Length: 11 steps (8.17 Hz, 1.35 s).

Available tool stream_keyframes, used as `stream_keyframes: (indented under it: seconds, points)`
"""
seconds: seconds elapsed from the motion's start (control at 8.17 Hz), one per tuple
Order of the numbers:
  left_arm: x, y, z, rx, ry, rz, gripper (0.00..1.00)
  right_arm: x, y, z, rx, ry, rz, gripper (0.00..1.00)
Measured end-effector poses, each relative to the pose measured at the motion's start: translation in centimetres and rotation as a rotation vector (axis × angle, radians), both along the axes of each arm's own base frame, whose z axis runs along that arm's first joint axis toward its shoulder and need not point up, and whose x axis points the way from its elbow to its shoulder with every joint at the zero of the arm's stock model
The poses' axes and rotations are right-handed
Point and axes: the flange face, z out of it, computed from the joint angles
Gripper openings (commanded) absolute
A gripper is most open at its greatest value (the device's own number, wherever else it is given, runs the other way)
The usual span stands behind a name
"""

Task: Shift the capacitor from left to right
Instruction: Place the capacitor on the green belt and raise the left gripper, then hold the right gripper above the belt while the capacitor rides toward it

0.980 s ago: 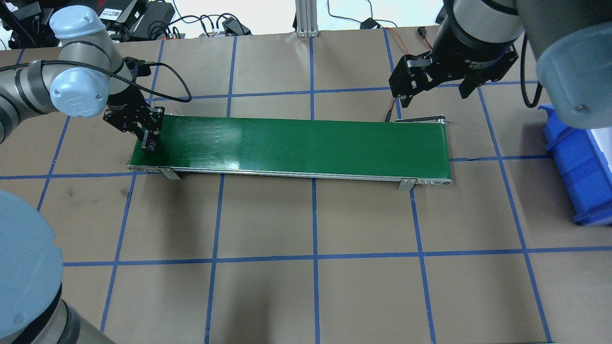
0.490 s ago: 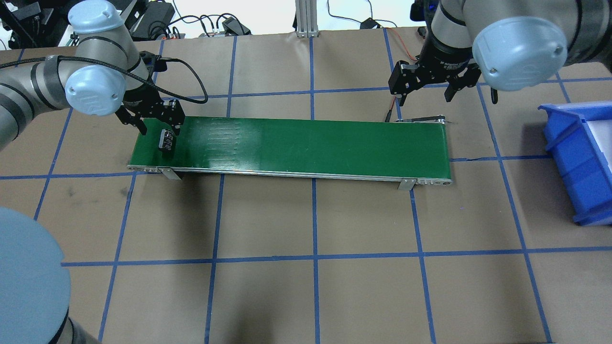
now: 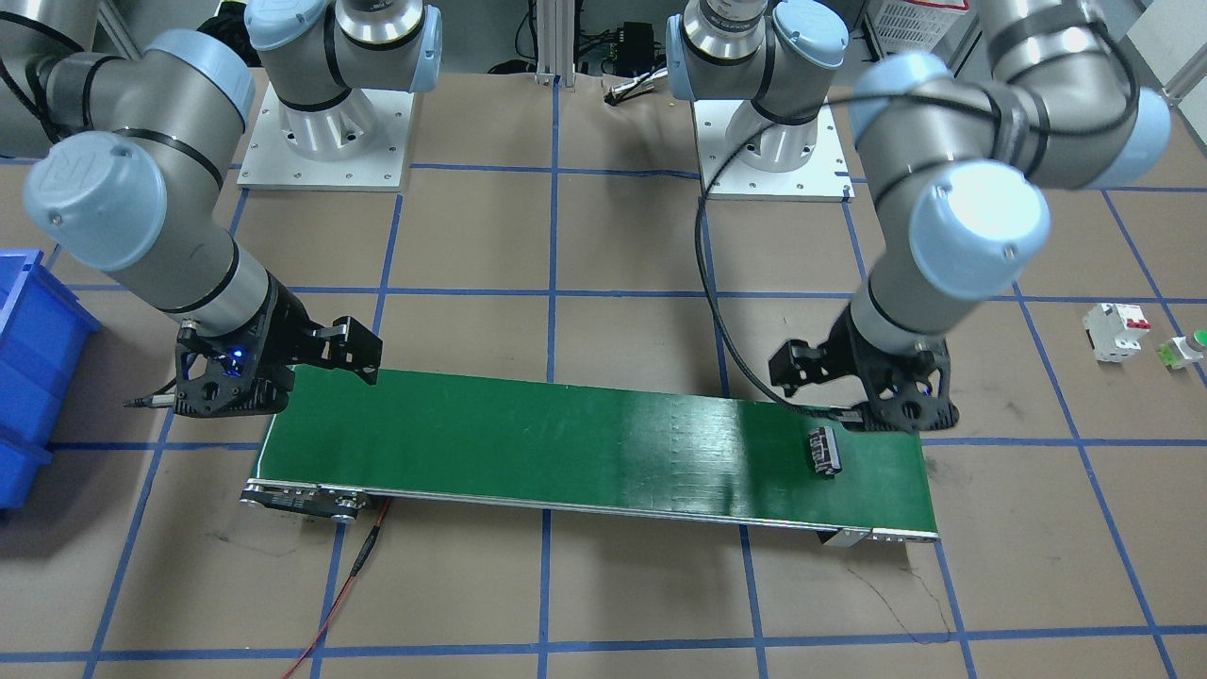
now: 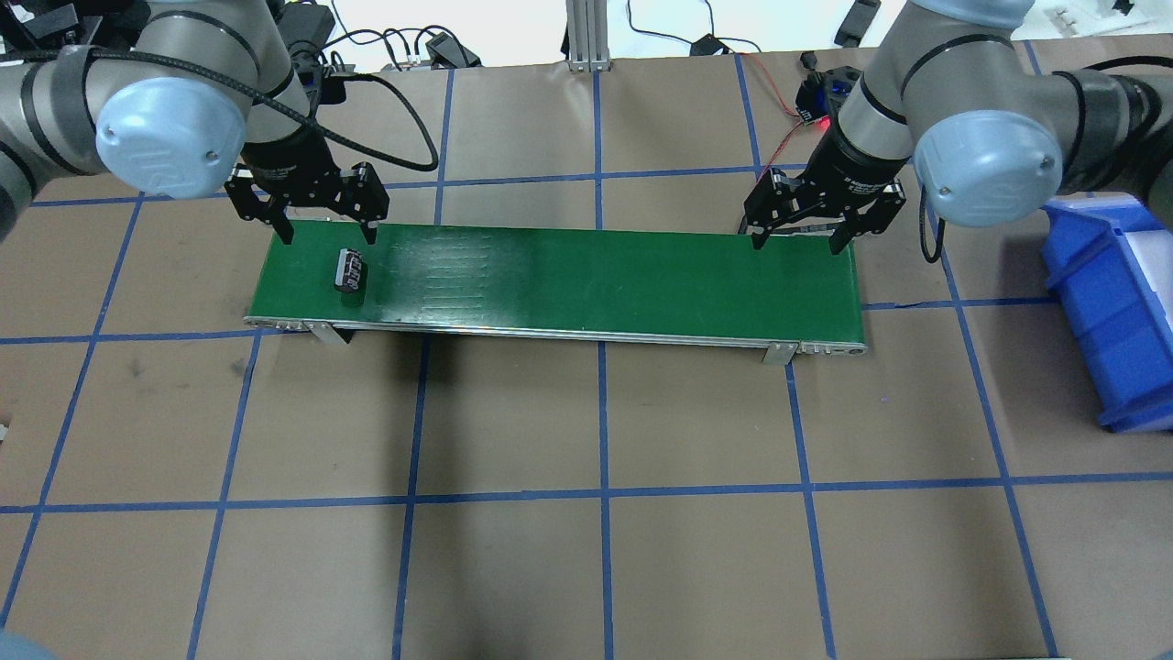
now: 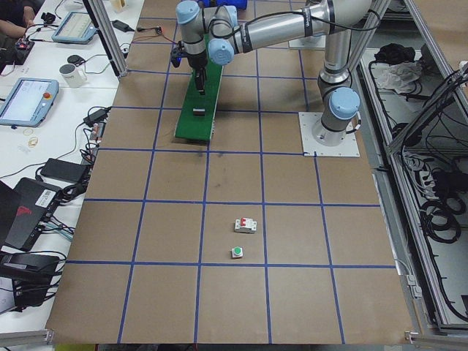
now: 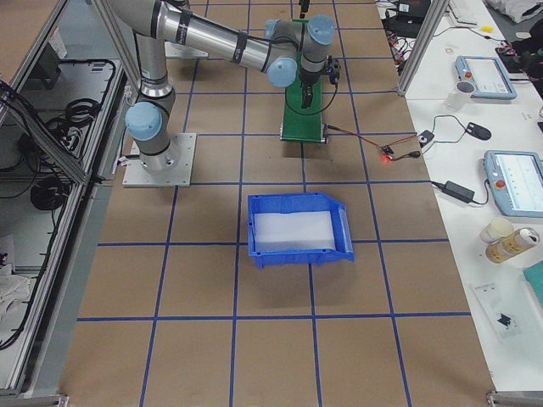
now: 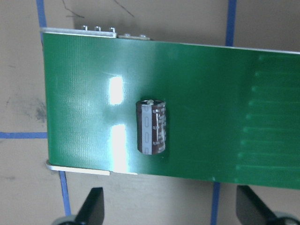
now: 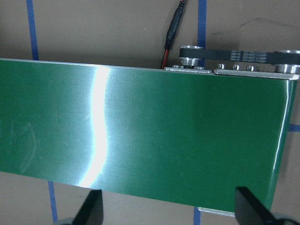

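The capacitor (image 4: 349, 271), a small dark cylinder with pale stripes, lies on its side on the left end of the green conveyor belt (image 4: 596, 275). It also shows in the front view (image 3: 825, 450) and in the left wrist view (image 7: 151, 126). My left gripper (image 4: 328, 229) is open and empty, above the belt's far edge, just behind the capacitor. My right gripper (image 4: 797, 240) is open and empty over the far edge of the belt's right end. The right wrist view shows only bare belt (image 8: 140, 136) under the open fingers.
A blue bin (image 4: 1109, 321) stands on the table right of the belt. A white circuit breaker (image 3: 1113, 330) and a green-capped push button (image 3: 1188, 347) lie on the table beyond the belt's left end. A red cable (image 3: 349, 575) runs from the belt's motor end.
My left gripper has opened, let go of the capacitor and drawn back. The capacitor now lies free and has shifted rightward along the belt. My right arm has swung down to the belt's right end.
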Motion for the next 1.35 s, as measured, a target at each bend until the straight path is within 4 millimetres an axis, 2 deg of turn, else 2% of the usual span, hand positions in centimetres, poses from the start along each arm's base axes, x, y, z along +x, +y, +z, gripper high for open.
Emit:
stream_keyframes:
  seconds: [0.24, 0.37, 0.49, 0.73, 1.35]
  points:
    - [-4.2, 3.0, 6.5, -0.036, 0.002, -0.014, 1.00, -0.2, -0.4, -2.1, 0.005, -0.020, 0.000, 1.00]
    - [-5.3, 5.1, 9.6, -0.056, 0.003, -0.025, 1.00, -0.2, -0.7, -3.0, 0.009, -0.024, 0.014, 1.00]
    - [-5.7, 6.8, 11.7, -0.073, 0.005, -0.029, 1.00, -0.2, -0.7, -3.5, 0.013, -0.027, 0.024, 1.00]
    - [-6.0, 8.8, 14.0, -0.101, 0.013, -0.014, 1.00, -0.2, -0.5, -4.4, 0.014, -0.029, 0.034, 1.00]
    - [-6.7, 10.7, 16.2, -0.133, 0.086, -0.015, 1.00, -0.2, -0.3, -5.4, 0.012, -0.021, 0.042, 1.00]
